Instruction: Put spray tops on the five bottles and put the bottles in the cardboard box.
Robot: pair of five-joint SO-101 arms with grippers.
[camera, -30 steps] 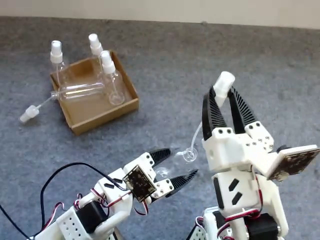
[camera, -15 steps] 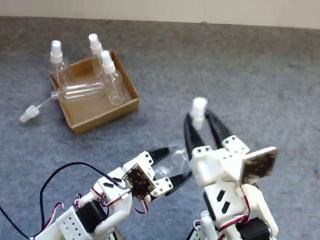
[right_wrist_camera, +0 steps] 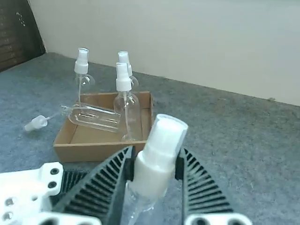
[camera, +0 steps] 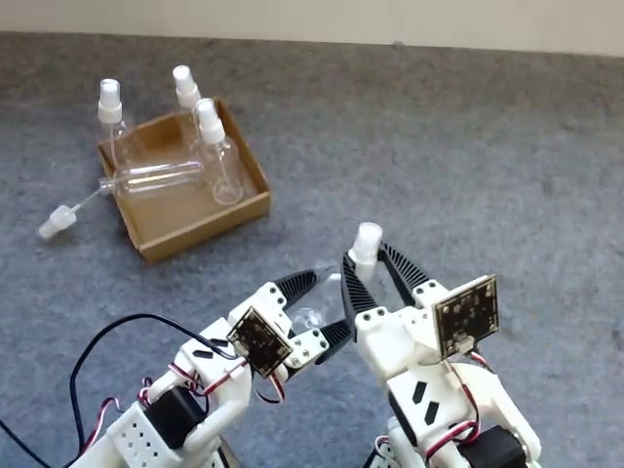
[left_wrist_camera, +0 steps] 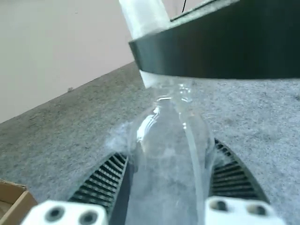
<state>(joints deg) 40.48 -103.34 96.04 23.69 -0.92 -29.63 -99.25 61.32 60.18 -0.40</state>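
Alignment of top and neck is what my coming move turns on. My left gripper (camera: 317, 310) is closed around the body of a clear bottle (left_wrist_camera: 168, 154), holding it low over the carpet (camera: 468, 146) with its neck pointing up toward the right arm. My right gripper (camera: 368, 255) pinches a white spray top (right_wrist_camera: 159, 150) between both fingers, directly above the bottle's mouth. The thin tube (left_wrist_camera: 190, 145) under the top appears to run down inside the bottle. I cannot tell whether the collar has met the neck or sits just clear of it.

From the left wrist view, the top's long axis seems to lean a little off the bottle's. I judge it needs to be brought into line with the neck before I press or twist it down. The right arm does that work; the left only has to hold firm.

The cardboard box (camera: 205, 226) lies well apart, ahead on my left side. That makes the left arm, which carries the bottle, the nearer one for the drop.
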